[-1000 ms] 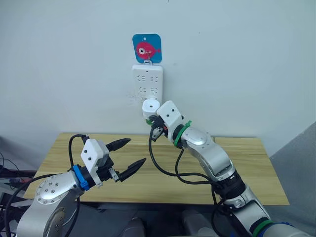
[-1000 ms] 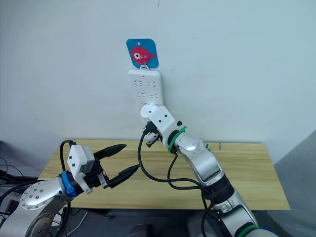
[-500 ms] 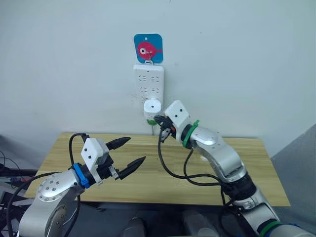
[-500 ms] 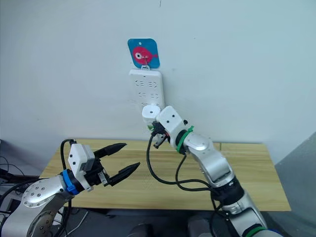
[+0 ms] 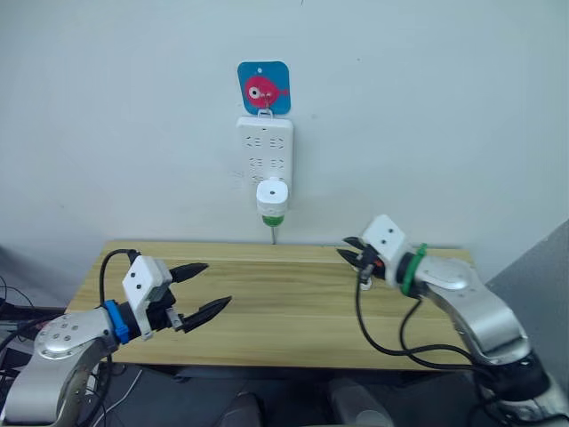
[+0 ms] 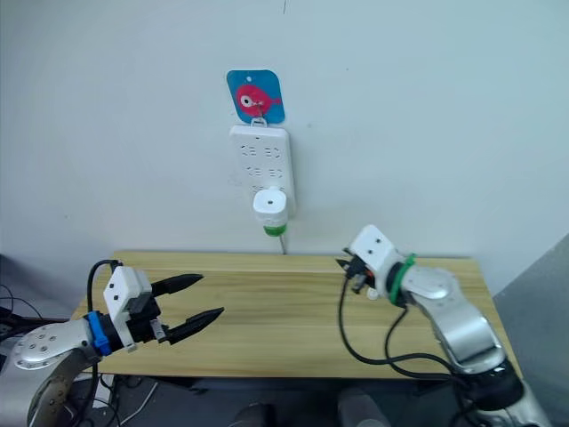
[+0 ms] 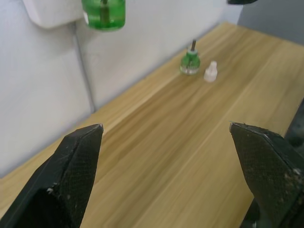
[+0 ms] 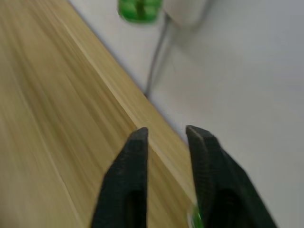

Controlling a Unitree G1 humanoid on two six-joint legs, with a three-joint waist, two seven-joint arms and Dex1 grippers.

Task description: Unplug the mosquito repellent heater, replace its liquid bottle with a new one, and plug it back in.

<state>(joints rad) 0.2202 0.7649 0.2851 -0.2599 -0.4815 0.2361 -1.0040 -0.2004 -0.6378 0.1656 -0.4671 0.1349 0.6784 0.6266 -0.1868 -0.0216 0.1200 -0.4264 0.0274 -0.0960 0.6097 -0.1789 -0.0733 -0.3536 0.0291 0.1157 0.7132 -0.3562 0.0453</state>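
1. Spread wide and holding nothing, the jaws of the left gripper [image 5: 197, 290] hover over the left end of the wooden table [image 5: 267, 329]
2. Jaws of the right gripper [image 5: 352, 250] stand nearly together with a narrow gap between them and nothing held, above the table's rear edge toward its right end
3. On the wall above the rear edge, the mosquito repellent heater [image 5: 271, 195] sits plugged into the lowest part of the white power strip [image 5: 264, 151], its green liquid bottle [image 5: 272, 218] hanging beneath it
4. A blue fish hook [image 5: 264, 87] holds the strip, and a cord [image 5: 273, 235] drops from it to the table
5. A second green bottle [image 7: 190, 61] stands near the rear edge with a small white cap [image 7: 210, 71] just beside it, seen in the left wrist view
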